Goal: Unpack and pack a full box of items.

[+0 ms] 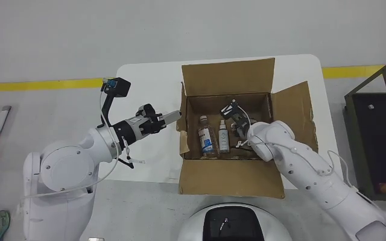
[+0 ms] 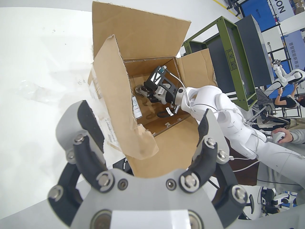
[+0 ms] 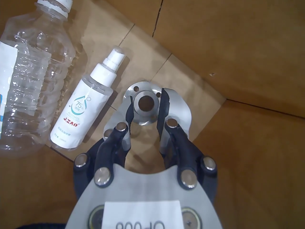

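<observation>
Unpacking looks unfinished: the right gripper (image 3: 147, 103) is opening around a metal flange (image 3: 146, 89) inside the box (image 1: 232, 178), with a water bottle (image 3: 31, 72) and a spray bottle (image 3: 81, 110) beside it, the left gripper (image 2: 145, 120) is open and empty, and repacking lies ahead.

In box (image 1: 232, 178) on table (image 1: 151, 96): water bottle (image 1: 205, 140) left of spray bottle (image 1: 224, 137), flange (image 3: 145, 103) right.

Clear bottle (image 3: 35, 72) cut off @ view edge; metal flange (image 3: 145, 86) partly hidden behind right gripper (image 3: 147, 100).
</observation>
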Tool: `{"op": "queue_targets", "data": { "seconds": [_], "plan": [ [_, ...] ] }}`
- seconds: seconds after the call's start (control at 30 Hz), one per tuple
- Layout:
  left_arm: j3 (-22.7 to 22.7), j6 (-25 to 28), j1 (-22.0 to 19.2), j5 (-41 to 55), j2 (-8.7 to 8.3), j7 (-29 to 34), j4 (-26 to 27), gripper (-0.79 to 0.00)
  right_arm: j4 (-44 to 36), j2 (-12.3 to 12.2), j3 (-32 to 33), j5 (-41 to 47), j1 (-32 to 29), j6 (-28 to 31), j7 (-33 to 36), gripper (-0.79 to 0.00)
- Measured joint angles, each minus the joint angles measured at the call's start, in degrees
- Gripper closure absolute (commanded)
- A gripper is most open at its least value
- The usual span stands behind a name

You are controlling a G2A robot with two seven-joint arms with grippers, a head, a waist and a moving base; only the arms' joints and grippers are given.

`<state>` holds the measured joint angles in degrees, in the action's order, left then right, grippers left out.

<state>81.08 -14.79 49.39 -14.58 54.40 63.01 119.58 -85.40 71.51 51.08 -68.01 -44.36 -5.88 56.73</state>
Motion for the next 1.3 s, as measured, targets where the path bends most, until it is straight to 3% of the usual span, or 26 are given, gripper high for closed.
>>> {"op": "queue_targets", "data": {
  "seconds": [0.07,0.27,0.3,0.33,0.53,0.77,0.93,1.07,1.17,1.3],
  "plan": [
    [0.0,0.0,0.0,0.0,0.00,0.0,0.0,-0.785,-1.0,-0.1,0.9,0.6,-0.7,0.0,0.1,-0.339],
    [0.0,0.0,0.0,0.0,0.00,0.0,0.0,-0.785,-8.1,-0.8,5.8,1.0,-3.5,-0.5,-1.1,-0.299],
    [0.0,0.0,0.0,0.0,0.00,0.0,0.0,-0.785,-10.3,-1.0,7.1,1.3,-4.2,-0.2,-1.8,-0.237],
    [0.0,0.0,0.0,0.0,0.00,0.0,0.0,-0.785,-12.9,-1.3,8.5,1.7,-5.2,0.3,-2.7,0.000],
    [0.0,0.0,0.0,0.0,0.00,0.0,0.0,-0.785,-30.8,-3.3,24.9,11.2,-15.1,7.6,-14.7,0.000],
    [0.0,0.0,0.0,0.0,0.00,0.0,0.0,-0.785,-42.1,-4.0,48.9,24.7,-27.7,4.9,-26.7,0.000],
    [0.0,0.0,0.0,0.0,0.00,0.0,0.0,-0.785,-40.4,-3.4,62.2,36.0,-35.9,2.7,-32.8,0.000],
    [0.0,0.0,0.0,0.0,0.00,0.0,0.0,-0.785,-33.2,-2.7,69.2,51.9,-40.7,5.2,-34.5,0.000],
    [0.0,0.0,0.0,0.0,0.00,0.0,0.0,-0.785,-27.9,-2.1,69.6,63.2,-42.8,7.4,-34.2,0.000],
    [0.0,0.0,0.0,0.0,0.00,0.0,0.0,-0.785,-21.4,-1.8,65.1,72.4,-42.1,10.7,-30.6,0.000]
  ]
}}
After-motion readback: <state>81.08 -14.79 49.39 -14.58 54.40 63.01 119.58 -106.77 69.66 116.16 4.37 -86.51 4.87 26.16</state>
